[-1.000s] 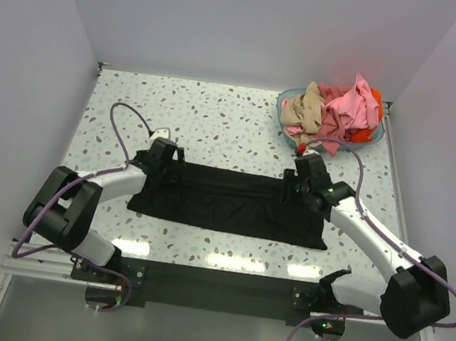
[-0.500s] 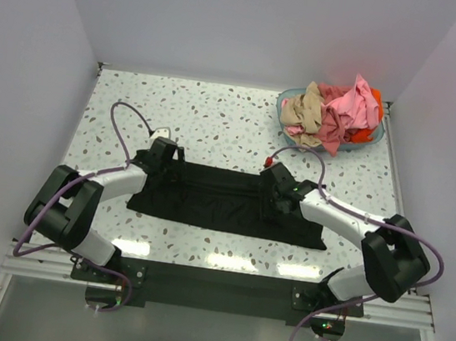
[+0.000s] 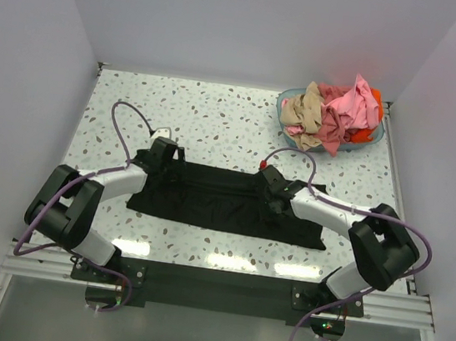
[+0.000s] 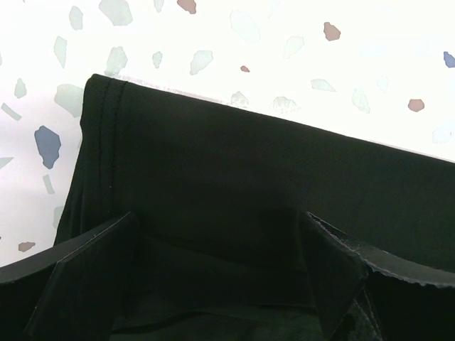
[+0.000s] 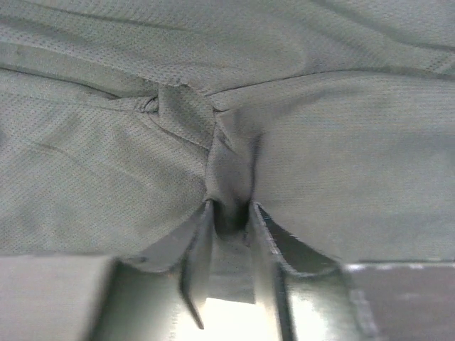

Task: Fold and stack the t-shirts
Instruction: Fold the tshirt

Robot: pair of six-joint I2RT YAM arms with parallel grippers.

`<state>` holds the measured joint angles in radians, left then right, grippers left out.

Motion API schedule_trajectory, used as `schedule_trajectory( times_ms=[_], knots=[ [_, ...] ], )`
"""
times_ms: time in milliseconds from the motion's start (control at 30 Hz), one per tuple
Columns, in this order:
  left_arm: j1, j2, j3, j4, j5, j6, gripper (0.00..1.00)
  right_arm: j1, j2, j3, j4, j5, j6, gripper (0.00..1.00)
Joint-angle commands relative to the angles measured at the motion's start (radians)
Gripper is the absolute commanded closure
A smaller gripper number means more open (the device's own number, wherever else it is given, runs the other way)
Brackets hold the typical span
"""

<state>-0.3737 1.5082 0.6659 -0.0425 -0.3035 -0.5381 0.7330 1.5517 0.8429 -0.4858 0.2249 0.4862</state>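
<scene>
A large black t-shirt [image 3: 224,204] lies on the table as a long, flat band. My left gripper [image 3: 163,157] hovers low over its far left corner, open, with cloth [image 4: 234,170] under and between the wide-set fingers [image 4: 92,277]. My right gripper [image 3: 266,184] is right of the middle of the shirt's far edge. In the right wrist view its jaws [image 5: 229,213] are nearly together, pinching a raised fold of the shirt [image 5: 227,163], which looks grey there. More t-shirts, pink [image 3: 350,102], tan [image 3: 306,105] and orange-red [image 3: 376,96], are heaped in the basket.
The teal round basket [image 3: 285,104] stands at the far right corner of the speckled table [image 3: 210,118]. White walls close in the far side and both flanks. Cables loop above both wrists.
My right gripper has slid left along the shirt's far edge, a short way, still right of the middle, and its jaws have narrowed onto a fold. The left arm has not moved.
</scene>
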Motion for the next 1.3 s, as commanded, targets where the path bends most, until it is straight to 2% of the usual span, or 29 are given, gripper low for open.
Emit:
schedule_trajectory(
  times_ms=[0,200,367,533,733,1033,1067,1133,1167,1233,1267],
  knots=[
    [0.004,0.043,-0.015,-0.060,0.027,-0.006,0.00,0.005,0.007,0.036,0.006,0.056,0.028,0.73],
    [0.004,0.043,-0.015,-0.062,0.029,-0.006,0.00,0.008,-0.044,0.056,-0.062,0.079,0.032,0.84],
    [0.004,0.046,-0.014,-0.060,0.029,-0.006,0.00,0.011,-0.130,0.077,-0.137,0.083,0.025,0.84],
    [0.004,0.047,-0.014,-0.060,0.030,-0.005,0.00,0.012,-0.171,0.074,-0.184,0.021,0.014,1.00],
    [0.004,0.046,-0.012,-0.063,0.030,-0.005,0.00,0.020,-0.203,0.039,-0.226,-0.053,0.011,1.00],
    [0.004,0.037,-0.012,-0.071,0.035,-0.006,0.00,0.031,-0.237,-0.018,-0.261,-0.073,-0.005,1.00],
    [0.004,0.032,-0.011,-0.072,0.037,-0.006,0.00,0.032,-0.236,-0.018,-0.258,-0.073,0.003,0.96],
    [0.004,0.026,-0.009,-0.079,0.033,-0.006,0.00,0.031,-0.231,-0.016,-0.261,-0.073,0.006,0.93],
    [0.004,0.024,-0.006,-0.083,0.024,-0.006,0.00,0.031,-0.231,-0.005,-0.269,-0.041,0.018,0.79],
    [0.004,0.017,0.003,-0.106,0.012,-0.005,0.00,0.031,-0.229,0.010,-0.312,-0.004,0.044,0.63],
    [0.004,0.012,0.004,-0.114,-0.003,-0.003,0.00,0.029,-0.229,0.016,-0.322,0.023,0.051,0.49]
  ],
)
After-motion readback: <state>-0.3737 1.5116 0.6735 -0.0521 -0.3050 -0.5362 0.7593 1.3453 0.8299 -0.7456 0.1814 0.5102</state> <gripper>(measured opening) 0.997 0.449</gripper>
